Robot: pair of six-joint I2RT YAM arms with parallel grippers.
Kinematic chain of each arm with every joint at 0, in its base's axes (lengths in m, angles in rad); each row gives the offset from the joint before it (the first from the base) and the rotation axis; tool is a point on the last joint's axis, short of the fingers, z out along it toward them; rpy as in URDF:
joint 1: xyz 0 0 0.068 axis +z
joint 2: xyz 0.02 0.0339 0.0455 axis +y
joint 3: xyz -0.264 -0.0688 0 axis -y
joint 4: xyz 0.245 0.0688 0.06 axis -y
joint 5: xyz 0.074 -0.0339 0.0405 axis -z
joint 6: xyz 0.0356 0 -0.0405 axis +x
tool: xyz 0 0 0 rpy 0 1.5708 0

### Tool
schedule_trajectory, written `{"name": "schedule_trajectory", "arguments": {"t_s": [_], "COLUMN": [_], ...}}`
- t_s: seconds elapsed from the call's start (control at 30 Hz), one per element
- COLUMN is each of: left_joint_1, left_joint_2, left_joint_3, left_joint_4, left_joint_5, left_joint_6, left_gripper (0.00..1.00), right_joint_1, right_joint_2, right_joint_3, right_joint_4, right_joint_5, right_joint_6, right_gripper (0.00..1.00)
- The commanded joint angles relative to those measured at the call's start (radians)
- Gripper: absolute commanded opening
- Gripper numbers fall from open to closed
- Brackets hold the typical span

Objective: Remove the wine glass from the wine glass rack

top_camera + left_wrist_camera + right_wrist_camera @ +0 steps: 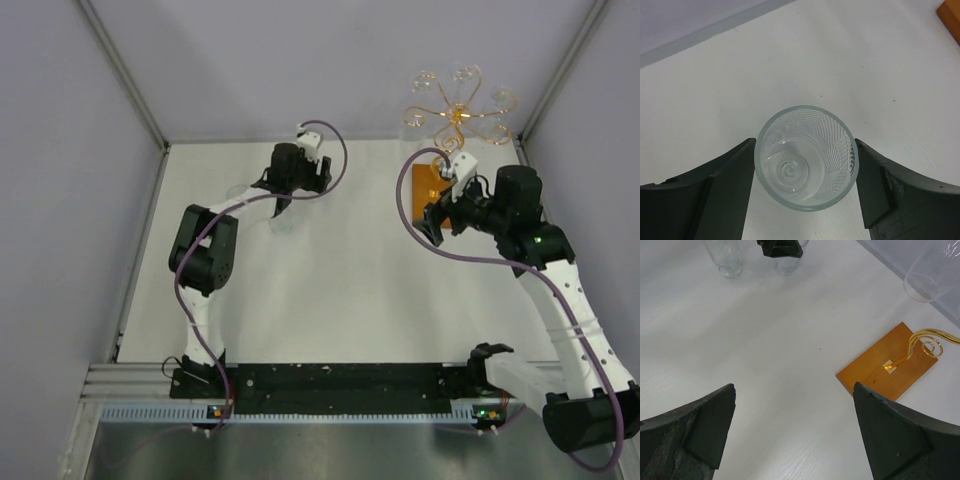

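Observation:
The gold wire rack point(458, 112) stands at the back right on its orange-brown wooden base point(887, 362), and clear glasses point(465, 72) hang from its scroll arms. One hanging bowl point(930, 270) shows in the right wrist view. A ribbed clear wine glass point(806, 157) stands upright between the fingers of my left gripper point(806, 150). Both fingers touch its rim. In the top view this left gripper point(283, 205) is at the back left of the table. My right gripper point(794, 390) is open and empty, over the front edge of the base.
Another clear glass point(725, 260) stands on the white table beside the left gripper. Grey walls close the back and both sides. The base's corner point(951, 15) shows at the far right of the left wrist view.

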Motion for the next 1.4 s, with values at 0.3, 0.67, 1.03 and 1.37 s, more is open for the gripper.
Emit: {"name": "schedule_trajectory", "arguments": {"t_s": [0.3,0.67,1.03,1.37], "left_joint_1": [0.102,0.149,0.158,0.158], "left_joint_2": [0.058,0.021,-0.112,-0.247], "left_joint_3": [0.139,0.114,0.002,-0.049], "left_joint_4": [0.035,0.027,0.013,0.087], "left_joint_5": [-0.101,-0.06,-0.023,0.12], "left_joint_6": [-0.071,-0.071,-0.037,0.004], "left_gripper": [0.07,0.64,0.99,0.99], "right_joint_1": [-0.003,-0.003,-0.003,-0.001], "right_joint_2": [0.056,0.104,0.13,0.155], "right_joint_3": [0.1,0.133,0.142,0.209], "right_joint_4": [-0.009,-0.005,0.04,0.078], "right_joint_5": [-0.015,-0.042,-0.067,-0.038], "right_joint_6": [-0.005,-0.004,0.006,0.079], "right_gripper": [0.99,0.99,0.99,0.99]}}
